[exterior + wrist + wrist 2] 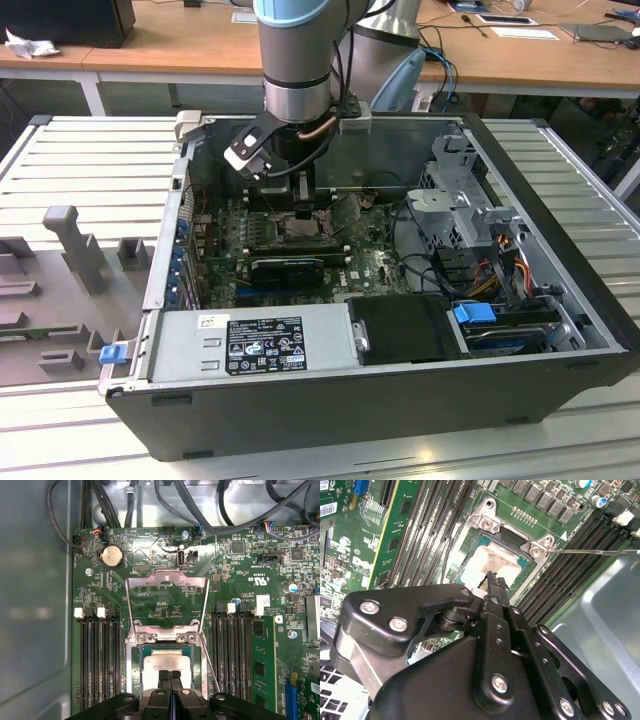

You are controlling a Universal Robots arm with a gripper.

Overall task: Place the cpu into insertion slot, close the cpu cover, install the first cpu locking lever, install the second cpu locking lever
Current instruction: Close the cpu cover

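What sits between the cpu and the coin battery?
The cpu cover, swung open, lies between the cpu and the coin battery, as the first wrist view shows.

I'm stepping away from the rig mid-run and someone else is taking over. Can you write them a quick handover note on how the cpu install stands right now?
The cpu lies in the socket, silvery top up.
The hand is shut and holds nothing. Its tips are right above the cpu; I cannot tell whether they touch it.
The cpu cover is open, standing up at a slant beyond the socket.
Done: cpu placed.
Left: cover not closed. The one locking lever I can make out stands free beside the socket, not latched.
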